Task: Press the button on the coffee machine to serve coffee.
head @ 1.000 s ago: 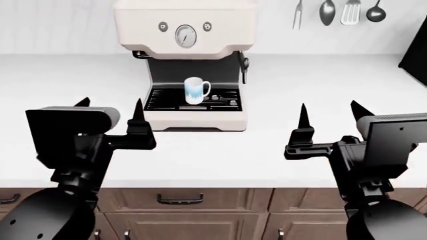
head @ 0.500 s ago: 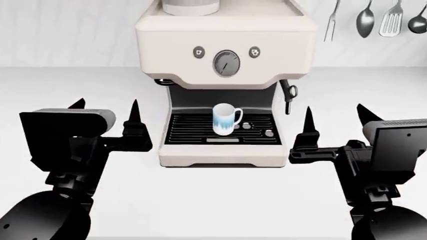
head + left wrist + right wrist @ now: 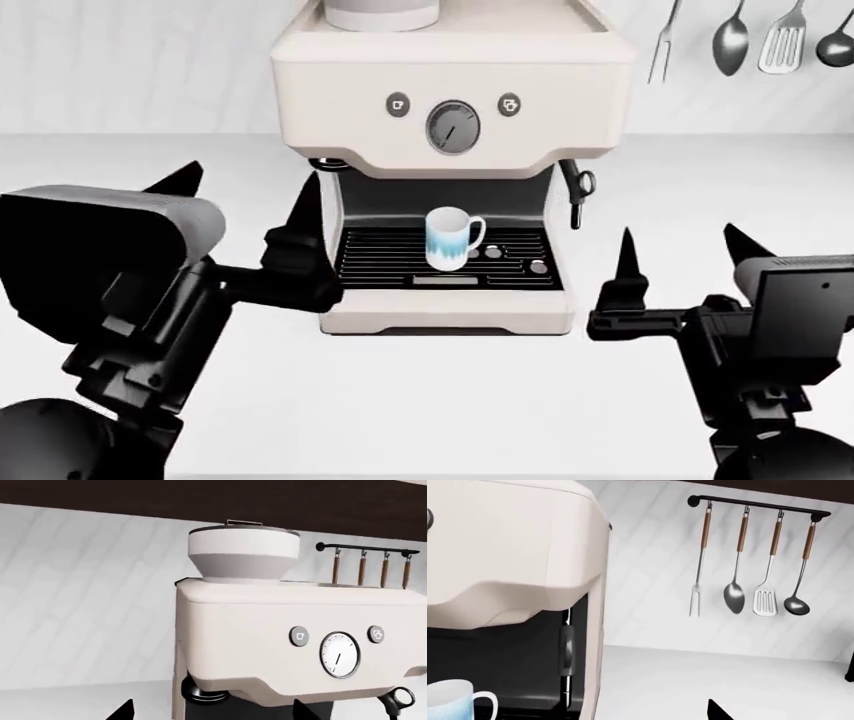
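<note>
The left gripper — jaws spread wide, empty — sits nearest the coffee machine, whose left button lies up and right of it.

The coffee machine is a large, boxy cream-white espresso maker standing upright on the white tabletop, its back to the tiled wall. On its front panel a round gauge sits in the centre, with a small round button on each side: the left button and the right button. Below the panel, a black slatted drip tray fills the recess. A cream bean hopper rises from the machine's top.
</note>
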